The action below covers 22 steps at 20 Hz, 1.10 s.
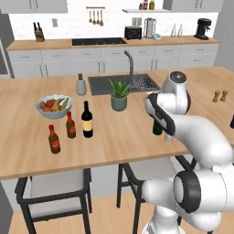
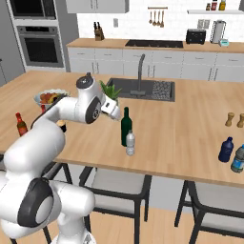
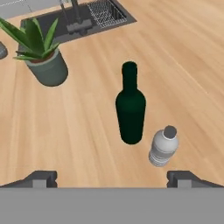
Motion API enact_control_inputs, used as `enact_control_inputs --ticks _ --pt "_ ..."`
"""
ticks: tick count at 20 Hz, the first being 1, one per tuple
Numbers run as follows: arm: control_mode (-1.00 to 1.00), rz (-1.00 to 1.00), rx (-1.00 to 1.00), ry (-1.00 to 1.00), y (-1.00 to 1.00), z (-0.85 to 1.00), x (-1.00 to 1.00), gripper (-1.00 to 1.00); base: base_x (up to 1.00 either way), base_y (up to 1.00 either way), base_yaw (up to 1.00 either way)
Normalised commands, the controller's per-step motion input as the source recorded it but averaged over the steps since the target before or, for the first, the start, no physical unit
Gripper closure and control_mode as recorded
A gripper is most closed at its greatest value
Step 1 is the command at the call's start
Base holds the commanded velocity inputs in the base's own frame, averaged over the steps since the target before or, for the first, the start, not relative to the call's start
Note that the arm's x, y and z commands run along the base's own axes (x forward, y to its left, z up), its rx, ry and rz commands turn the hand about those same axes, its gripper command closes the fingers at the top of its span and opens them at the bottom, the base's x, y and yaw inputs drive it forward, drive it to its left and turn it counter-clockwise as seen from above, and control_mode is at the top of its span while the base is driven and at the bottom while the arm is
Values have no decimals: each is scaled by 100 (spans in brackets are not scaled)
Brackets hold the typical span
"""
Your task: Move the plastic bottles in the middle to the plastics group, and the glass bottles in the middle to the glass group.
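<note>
Hovering open pincer (image 3: 112,177) above green bottle (image 3: 130,109), clear bottle (image 3: 163,146).

white jointed arm (image 2: 71,109) bent forward at the elbow, hand (image 3: 112,177) angled down, dark fingertips (image 3: 41,178) spread wide, holding nothing

The wooden worktop (image 1: 119,132) carries a fruit bowl (image 1: 53,107), potted plant (image 1: 119,95), two brown beer bottles (image 1: 70,125), a black wine bottle (image 1: 87,120), green bottle (image 2: 126,126), clear plastic bottle (image 2: 130,143), two mills (image 1: 220,96) and blue bottles (image 2: 226,149).

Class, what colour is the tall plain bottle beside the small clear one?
Dark green bottle; the hand view shows it best.
</note>
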Motion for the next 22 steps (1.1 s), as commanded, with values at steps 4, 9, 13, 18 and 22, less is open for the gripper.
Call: enact_control_inputs --ticks 4,9,13,18,22 --pt "-100 6 -12 -3 -29 -2 -2 -100 0 0 0" --pt "-100 18 -10 8 -20 -9 6 -100 0 0 0" --pt "-100 5 1 0 -38 -1 -5 -100 0 0 0" --pt "-100 0 5 2 -41 -19 23 -100 0 0 0" --pt "-100 0 4 1 -28 -35 38 -100 0 0 0"
